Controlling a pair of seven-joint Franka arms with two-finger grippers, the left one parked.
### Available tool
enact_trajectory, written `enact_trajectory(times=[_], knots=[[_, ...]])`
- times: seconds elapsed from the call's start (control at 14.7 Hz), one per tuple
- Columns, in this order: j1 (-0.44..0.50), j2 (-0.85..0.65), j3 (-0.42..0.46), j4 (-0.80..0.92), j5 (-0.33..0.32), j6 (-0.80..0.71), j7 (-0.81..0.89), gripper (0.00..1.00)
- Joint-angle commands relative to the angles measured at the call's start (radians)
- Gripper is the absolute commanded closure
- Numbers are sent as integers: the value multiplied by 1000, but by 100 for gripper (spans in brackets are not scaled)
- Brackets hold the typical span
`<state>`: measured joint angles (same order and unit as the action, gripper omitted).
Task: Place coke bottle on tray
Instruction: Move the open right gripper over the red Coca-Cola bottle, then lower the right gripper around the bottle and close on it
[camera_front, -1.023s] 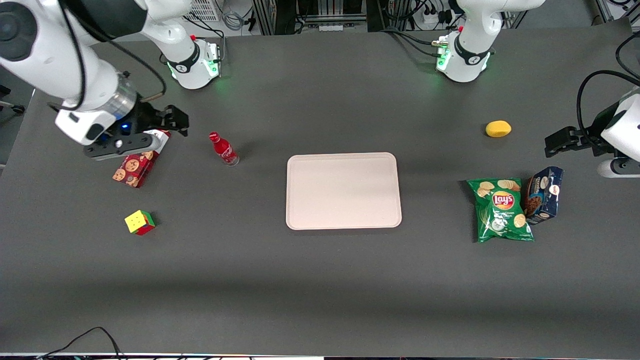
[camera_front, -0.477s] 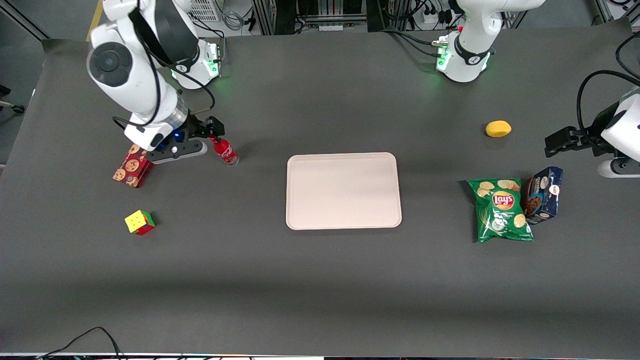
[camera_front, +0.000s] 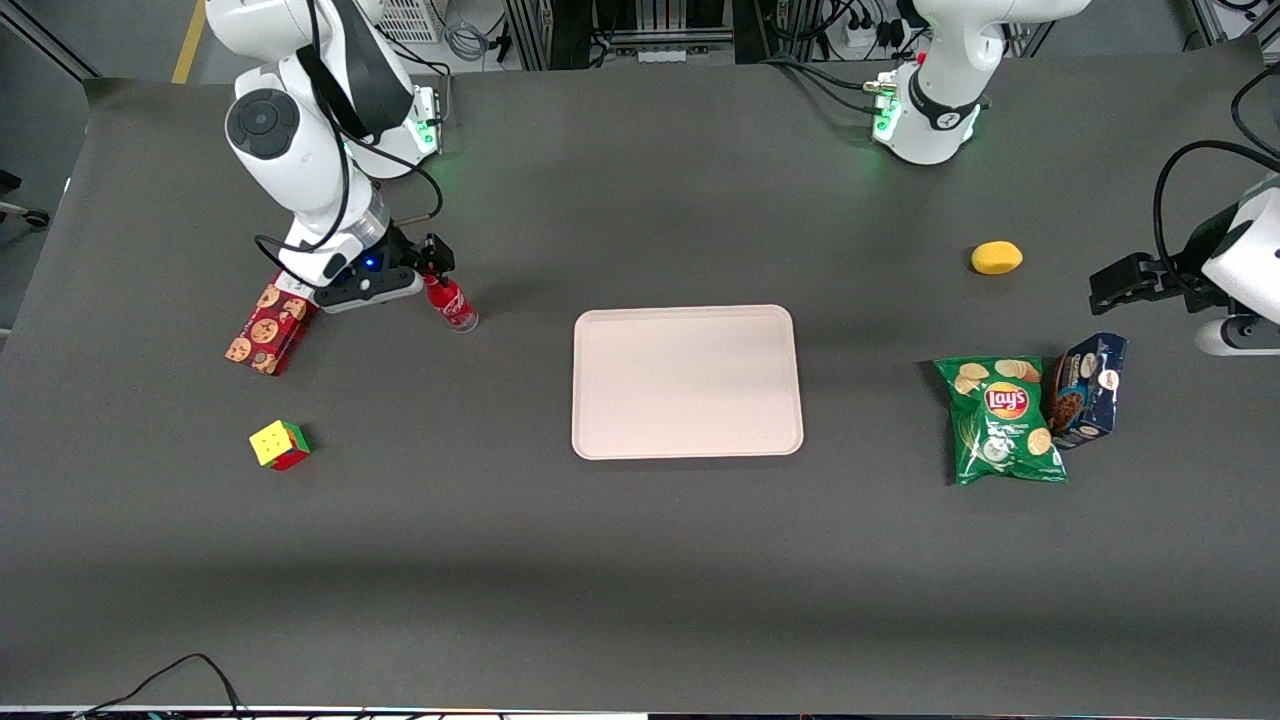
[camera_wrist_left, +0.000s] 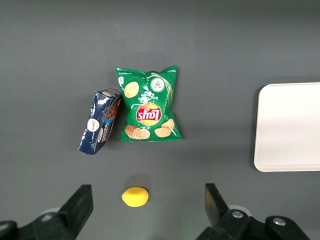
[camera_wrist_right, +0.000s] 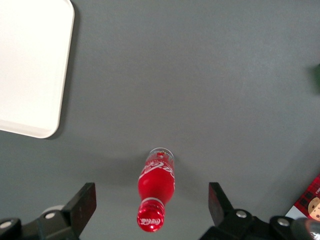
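The coke bottle (camera_front: 450, 302) is a small slim red bottle with a red cap. It stands upright on the dark table, toward the working arm's end from the tray (camera_front: 687, 381). In the right wrist view the bottle (camera_wrist_right: 156, 191) stands between my fingers, cap up, untouched. My gripper (camera_front: 428, 262) is open and hovers just above the bottle's cap; in the right wrist view the gripper (camera_wrist_right: 152, 206) has one finger on each side of the bottle. The pale pinkish-beige tray is bare and also shows in the right wrist view (camera_wrist_right: 30, 65).
A red cookie box (camera_front: 268, 328) lies beside my gripper, under the arm. A colour cube (camera_front: 279, 444) sits nearer the front camera. Toward the parked arm's end lie a green chips bag (camera_front: 1003, 418), a blue box (camera_front: 1087, 388) and a yellow lemon (camera_front: 996, 257).
My gripper has moved from above the red cookie box toward the tray and now hovers over the bottle's cap. The bottle has not moved.
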<state>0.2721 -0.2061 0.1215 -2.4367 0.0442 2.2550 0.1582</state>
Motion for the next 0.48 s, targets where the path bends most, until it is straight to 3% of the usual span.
enact_trajectory(times=[0.0,0.41], knots=[[-5,-70,1,-123,19,128,-32,0],[-4,-27,20,-189,20,265,-20,0]])
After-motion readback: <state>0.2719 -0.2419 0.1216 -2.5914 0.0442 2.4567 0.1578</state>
